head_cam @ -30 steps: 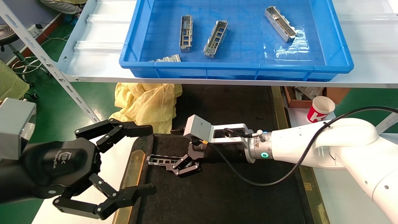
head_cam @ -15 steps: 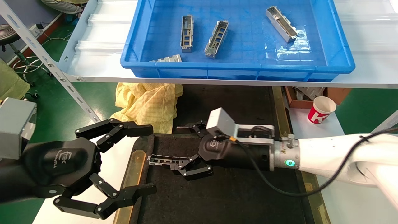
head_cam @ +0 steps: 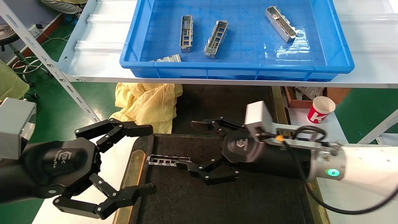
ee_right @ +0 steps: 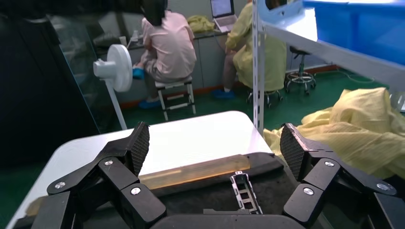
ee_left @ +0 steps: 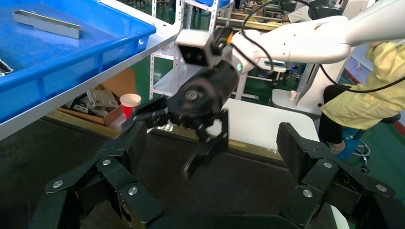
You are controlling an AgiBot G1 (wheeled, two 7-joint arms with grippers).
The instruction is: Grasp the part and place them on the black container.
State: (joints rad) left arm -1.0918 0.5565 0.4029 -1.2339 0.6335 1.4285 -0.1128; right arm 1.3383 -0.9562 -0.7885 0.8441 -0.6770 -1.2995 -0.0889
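Four grey parts sit in the blue bin (head_cam: 339, 67) on the white shelf (head_cam: 93, 46) at the back: one (head_cam: 168, 58) half hidden behind the near wall, two (head_cam: 186, 33) (head_cam: 215, 39) side by side mid-bin, and one (head_cam: 279, 23) angled toward the right. Under the shelf a yellow cloth (head_cam: 146, 105) lies bunched on the left, and a red-and-white paper cup (head_cam: 320, 109) stands to the right, beyond the brass-coloured strip (head_cam: 279, 109). In the right wrist view, people sit at benches beyond a green floor.

The left gripper (head_cam: 130, 161) hangs low at the left over the near-left edge of the black container (head_cam: 248, 202), its fingers spread wide with nothing between them. On the container's felt, near its left edge, one part (head_cam: 168, 160) lies flat. The right gripper (head_cam: 194, 144) reaches in from the right, fingers splayed and gripping nothing; its lower fingertip is just at the part's right end, though contact cannot be made out.
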